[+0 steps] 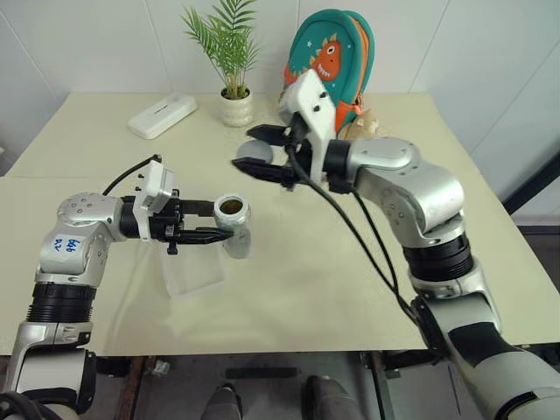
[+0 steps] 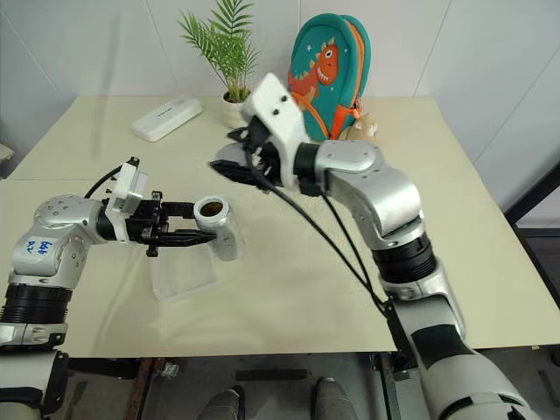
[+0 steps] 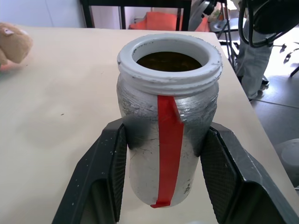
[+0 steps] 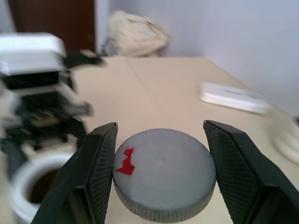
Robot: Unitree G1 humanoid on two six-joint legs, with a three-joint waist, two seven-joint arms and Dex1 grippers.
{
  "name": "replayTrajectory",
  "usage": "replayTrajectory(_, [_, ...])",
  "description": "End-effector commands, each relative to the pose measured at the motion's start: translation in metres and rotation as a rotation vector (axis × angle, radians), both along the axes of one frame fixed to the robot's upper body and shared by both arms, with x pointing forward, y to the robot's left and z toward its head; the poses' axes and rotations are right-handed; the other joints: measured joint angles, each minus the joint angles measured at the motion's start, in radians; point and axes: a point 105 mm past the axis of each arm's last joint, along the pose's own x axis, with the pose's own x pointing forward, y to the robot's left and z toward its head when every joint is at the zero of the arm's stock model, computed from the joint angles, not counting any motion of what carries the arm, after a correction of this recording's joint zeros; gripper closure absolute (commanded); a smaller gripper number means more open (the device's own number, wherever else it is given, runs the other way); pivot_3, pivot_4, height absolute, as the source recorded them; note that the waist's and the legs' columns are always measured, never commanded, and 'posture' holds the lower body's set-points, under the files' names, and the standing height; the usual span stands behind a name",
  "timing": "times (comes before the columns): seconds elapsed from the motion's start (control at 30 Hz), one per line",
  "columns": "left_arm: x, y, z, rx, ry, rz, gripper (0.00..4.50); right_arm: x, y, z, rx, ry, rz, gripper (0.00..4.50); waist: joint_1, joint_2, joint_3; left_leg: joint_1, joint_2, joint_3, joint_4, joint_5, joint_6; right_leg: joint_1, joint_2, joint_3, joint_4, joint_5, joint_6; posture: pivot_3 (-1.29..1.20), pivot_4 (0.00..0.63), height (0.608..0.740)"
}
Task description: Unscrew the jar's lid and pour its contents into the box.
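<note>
The left gripper [image 1: 210, 229] is clenched around the jar [image 1: 234, 224], holding it upright above the counter [image 1: 332, 289], over the far corner of the clear box [image 1: 192, 273] that lies flat beneath it. The jar is open. The left wrist view brings out what the head views do not: a white threaded rim, a dark brown mass inside the mouth, and a red strip running down the side between the two black fingers [image 3: 105, 172]. The right gripper [image 4: 161, 175] grasps the lid [image 4: 163, 173] edge-on between its fingers; the right wrist view shows the lid's grey top with its red mark, raised above and just beyond the jar mouth. A potted plant [image 1: 232, 61], a white case [image 1: 163, 115] and a dinosaur backpack [image 1: 337, 52] stand at the counter's far side.
</note>
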Motion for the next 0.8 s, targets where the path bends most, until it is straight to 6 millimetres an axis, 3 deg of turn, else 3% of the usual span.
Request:
replayTrajectory(0.03, [0.0, 0.021, 0.024, -0.022, -0.092, 0.087, 2.56, 0.015, -0.038, 0.001, 0.016, -0.029, -0.156, 1.56, 0.001, 0.0, 0.0, 0.0, 0.0, 0.0, 0.0, 0.0, 0.0, 0.0, 0.0, 0.0, 0.0, 0.0, 0.0, 0.0, 0.15, 0.74])
replayTrajectory(0.13, [-0.002, 0.037, 0.032, -0.028, -0.11, 0.152, 2.56, 0.026, -0.071, -0.017, 0.0, 0.007, -0.296, 1.56, -0.001, 0.0, 0.0, 0.0, 0.0, 0.0, 0.0, 0.0, 0.0, -0.001, 0.0, 0.0, 0.0, 0.0, -0.001, 0.0, 0.15, 0.74])
replayTrajectory(0.27, [-0.003, 0.061, 0.044, -0.06, -0.134, 0.27, 2.56, 0.029, -0.111, -0.065, -0.023, 0.116, -0.46, 1.56, 0.0, 0.0, 0.0, -0.001, 0.0, 0.001, -0.001, 0.0, 0.0, -0.002, 0.0, 0.0, 0.0, -0.002, -0.002, 0.0, 0.15, 0.74])
replayTrajectory(0.53, [-0.006, 0.084, 0.047, -0.153, -0.15, 0.419, 2.56, 0.01, -0.123, -0.157, -0.011, 0.337, -0.536, 1.56, -0.003, 0.0, 0.0, -0.001, 0.002, 0.003, -0.001, 0.0, 0.0, -0.005, 0.001, 0.001, 0.003, -0.003, -0.003, 0.0, 0.15, 0.74])
replayTrajectory(0.6, [-0.007, 0.088, 0.045, -0.179, -0.14, 0.447, 2.56, 0.006, -0.122, -0.171, -0.009, 0.387, -0.53, 1.23, -0.002, 0.0, 0.0, -0.001, 0.002, 0.003, 0.0, 0.0, -0.001, -0.005, 0.001, 0.001, 0.003, -0.002, -0.003, 0.0, 0.15, 0.74])
replayTrajectory(0.7, [-0.011, 0.096, 0.04, -0.179, -0.13, 0.496, 2.56, 0.0, -0.119, -0.179, -0.011, 0.417, -0.501, 0.62, -0.002, 0.0, 0.0, -0.001, 0.002, 0.003, 0.001, 0.0, -0.001, -0.005, 0.001, 0.002, 0.003, -0.002, -0.003, 0.0, 0.15, 0.74])
replayTrajectory(0.8, [-0.014, 0.106, 0.038, -0.17, -0.134, 0.542, 2.56, 0.0, -0.118, -0.171, 0.001, 0.369, -0.485, 0.08, -0.002, 0.0, 0.0, 0.0, 0.002, 0.003, 0.001, 0.0, -0.001, -0.005, 0.001, 0.002, 0.003, -0.002, -0.004, 0.0, 0.15, 0.74])
